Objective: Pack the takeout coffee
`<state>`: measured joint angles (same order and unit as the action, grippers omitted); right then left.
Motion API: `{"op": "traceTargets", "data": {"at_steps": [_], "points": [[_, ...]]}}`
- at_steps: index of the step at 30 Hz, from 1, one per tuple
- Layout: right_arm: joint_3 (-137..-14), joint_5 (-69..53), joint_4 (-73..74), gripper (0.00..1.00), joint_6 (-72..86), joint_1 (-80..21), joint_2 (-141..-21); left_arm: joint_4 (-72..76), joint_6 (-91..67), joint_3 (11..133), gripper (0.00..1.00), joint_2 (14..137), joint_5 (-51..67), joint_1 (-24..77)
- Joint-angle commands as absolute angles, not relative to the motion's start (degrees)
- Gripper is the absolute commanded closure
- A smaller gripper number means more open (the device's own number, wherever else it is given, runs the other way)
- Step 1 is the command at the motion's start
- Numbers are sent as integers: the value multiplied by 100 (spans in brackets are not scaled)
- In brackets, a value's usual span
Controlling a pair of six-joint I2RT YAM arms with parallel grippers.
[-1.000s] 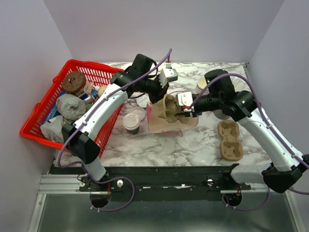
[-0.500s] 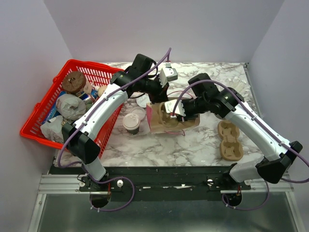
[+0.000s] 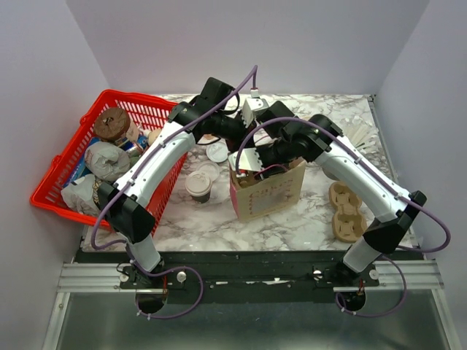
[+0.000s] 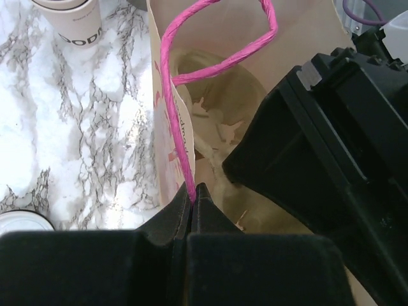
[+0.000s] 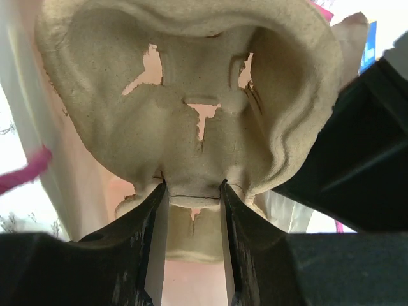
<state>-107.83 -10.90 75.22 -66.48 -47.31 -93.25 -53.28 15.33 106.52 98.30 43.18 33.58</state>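
Observation:
The takeout coffee (image 3: 198, 185), a small lidded cup with a dark lower band, stands on the marble just left of a kraft paper bag (image 3: 271, 193). The bag stands upright with its mouth open. My left gripper (image 4: 193, 191) is shut on the bag's pink handle (image 4: 172, 76) at the bag's rim. My right gripper (image 5: 191, 191) reaches into the bag from above, shut on the middle ridge of a pulp cup carrier (image 5: 191, 95). The carrier (image 4: 210, 127) sits down inside the bag. In the top view both grippers' fingertips are hidden by the arms.
A second pulp carrier (image 3: 346, 211) lies on the table at the right. A loose white lid (image 3: 216, 152) rests behind the coffee. The red basket (image 3: 55, 171) of wrapped food fills the left side. White sticks (image 3: 361, 135) lie at the back right.
The bag has tipped more upright. My right arm swung left and lowered the carrier into the bag's mouth. The left gripper kept hold of the handle.

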Motion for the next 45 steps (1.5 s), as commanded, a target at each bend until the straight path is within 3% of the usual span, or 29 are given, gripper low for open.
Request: {"op": "traceTargets", "data": {"at_steps": [1, 18, 25, 45], "points": [[-10811, -589, 8745, 99, -6846, -4816, -9387, -5581, 1415, 10776, 100, 9905, 4808, 3349], [-9861, -26, 8745, 100, -6741, -4825, -9255, -5493, 1582, 10661, 100, 9879, 4474, 3340], [-10019, -114, 8745, 99, -6811, -4825, -9536, -5484, 1582, 10688, 90, 9932, 4500, 3331], [-10230, -413, 8649, 99, -6776, -4825, -10178, -5695, 1880, 10828, 78, 10195, 4746, 3322]]}}
